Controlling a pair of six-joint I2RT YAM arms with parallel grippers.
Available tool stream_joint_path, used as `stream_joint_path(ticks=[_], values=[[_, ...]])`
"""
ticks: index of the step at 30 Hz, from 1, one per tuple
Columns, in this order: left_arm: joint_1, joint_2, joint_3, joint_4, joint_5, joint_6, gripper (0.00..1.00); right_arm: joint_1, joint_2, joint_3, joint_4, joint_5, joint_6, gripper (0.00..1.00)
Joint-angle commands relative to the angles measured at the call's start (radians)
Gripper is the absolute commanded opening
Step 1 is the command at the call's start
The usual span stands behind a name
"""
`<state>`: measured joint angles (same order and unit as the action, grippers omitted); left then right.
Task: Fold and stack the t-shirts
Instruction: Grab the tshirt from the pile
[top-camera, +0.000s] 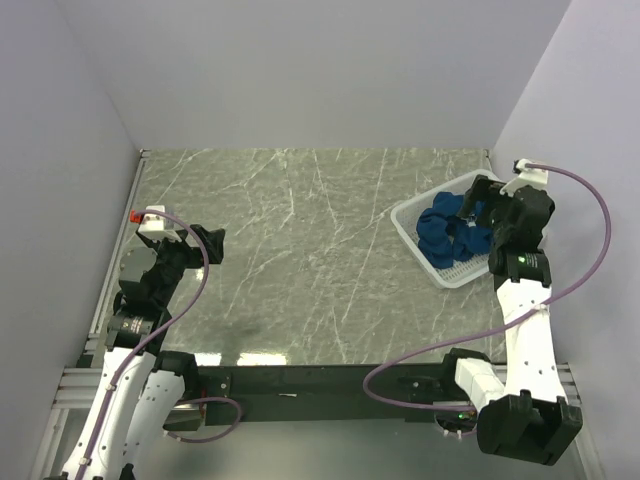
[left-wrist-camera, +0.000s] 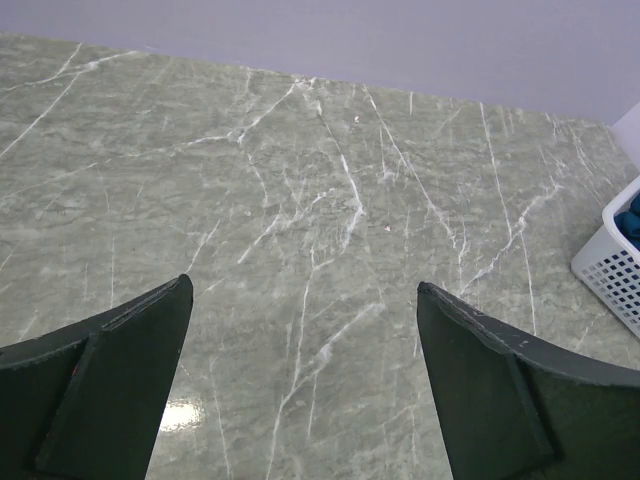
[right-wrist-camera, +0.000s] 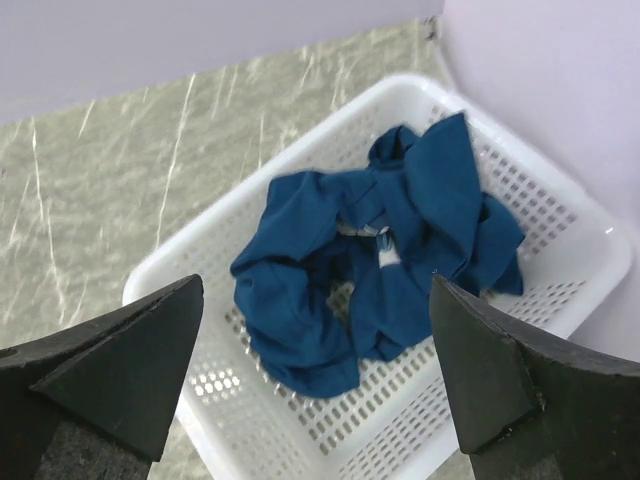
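A crumpled royal-blue t-shirt lies bunched in the white mesh basket at the table's right side; its print is hidden in the folds. It also shows in the top view. My right gripper hovers open above the basket, with the shirt below and between its jaws, not touching. In the top view it sits over the basket's right edge. My left gripper is open and empty above bare marble at the left side.
The basket stands against the right wall; its corner shows in the left wrist view. Pale lavender walls close the table at the back and both sides. The green marble tabletop stretches between the arms.
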<state>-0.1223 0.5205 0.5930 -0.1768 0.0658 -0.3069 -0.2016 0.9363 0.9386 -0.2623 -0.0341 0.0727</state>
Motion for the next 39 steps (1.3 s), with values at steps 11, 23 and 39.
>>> stream_joint_path(ticks=[11,23,39], values=[[-0.004,-0.004,-0.004,0.048,0.009,0.022,0.99,-0.007,0.379,0.308,-0.235,-0.411,-0.315,0.87],[-0.005,0.001,-0.004,0.048,0.016,0.022,0.99,-0.016,0.732,0.497,-0.276,-0.147,-0.313,0.87],[-0.011,-0.004,-0.009,0.051,0.022,0.023,0.99,-0.010,0.646,0.566,-0.319,-0.305,-0.384,0.00]])
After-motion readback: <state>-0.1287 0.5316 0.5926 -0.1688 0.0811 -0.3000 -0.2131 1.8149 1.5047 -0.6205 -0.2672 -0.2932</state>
